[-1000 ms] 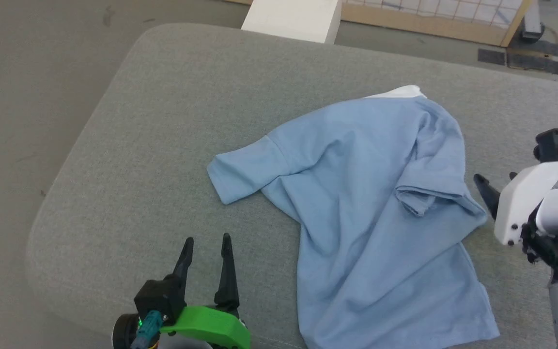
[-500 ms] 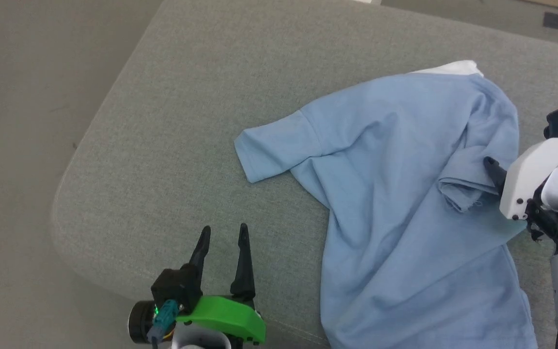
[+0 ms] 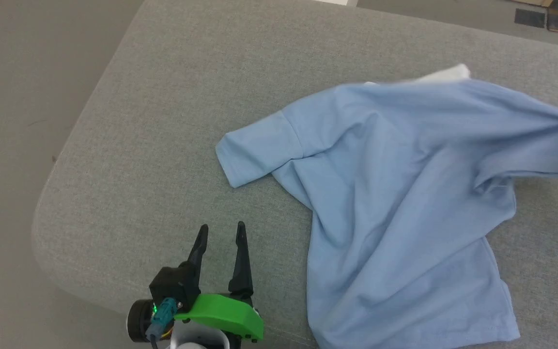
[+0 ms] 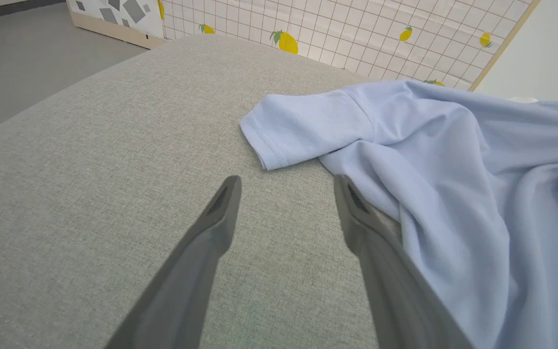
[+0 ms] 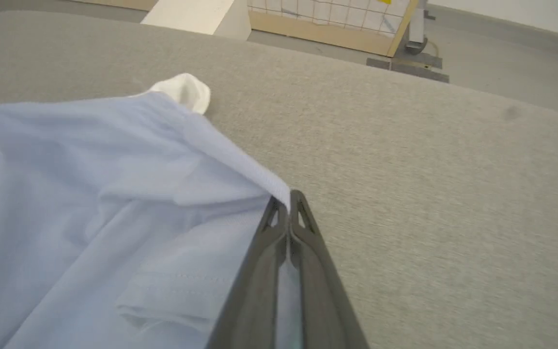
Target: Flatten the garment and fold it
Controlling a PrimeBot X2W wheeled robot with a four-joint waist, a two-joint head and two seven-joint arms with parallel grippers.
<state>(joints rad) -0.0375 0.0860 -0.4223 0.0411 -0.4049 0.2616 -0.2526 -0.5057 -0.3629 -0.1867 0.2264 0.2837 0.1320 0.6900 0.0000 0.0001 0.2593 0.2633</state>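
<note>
Near edge of the grey cushion [image 3: 162, 121]: your left gripper [image 3: 222, 226] hangs with its jaws spread wide and nothing between them, fingers pointing toward the far edge. The garment [image 3: 395, 194] lies just to its right. In the left wrist view the gripper [image 4: 287, 179] has its right finger over the light blue cloth [image 4: 453, 169], and one short sleeve [image 4: 308, 121] lies flat just beyond the fingertips.

Middle to right edge: the garment covers the right half of the cushion. Your right gripper [image 5: 288, 198] is clenched on a hemmed edge of the cloth [image 5: 90, 194], which runs taut from the tips.

Far side: the white section [image 3: 446, 73] peeks out at the garment's far edge.

Compared with one second ago: the right gripper then stood released, beside the garment and apart from it. The bunched fold on that side is now drawn out toward the right edge. The left gripper is unchanged.
</note>
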